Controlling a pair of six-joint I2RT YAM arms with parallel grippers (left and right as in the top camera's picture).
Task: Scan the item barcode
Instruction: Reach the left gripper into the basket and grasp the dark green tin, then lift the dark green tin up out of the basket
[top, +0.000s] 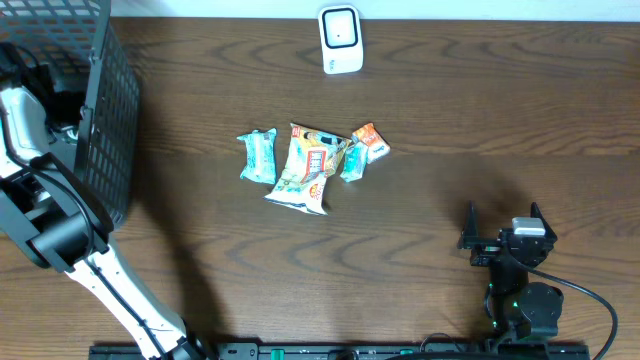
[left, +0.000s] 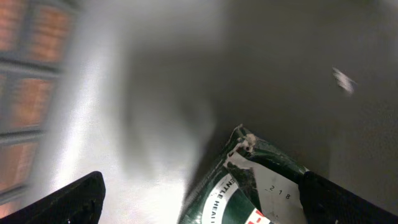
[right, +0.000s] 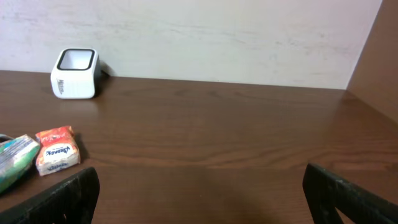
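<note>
Gaping wide, both jaw pairs, gripping nothing. Right gripper hovers near right; snack packets mid-table, barcode scanner far. Left wrist view alone shows left gripper above green packet in wire basket.

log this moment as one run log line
left tool open in basket, over green packet | right tool open, empty | snack packets mid-table | scanner far edge
</note>
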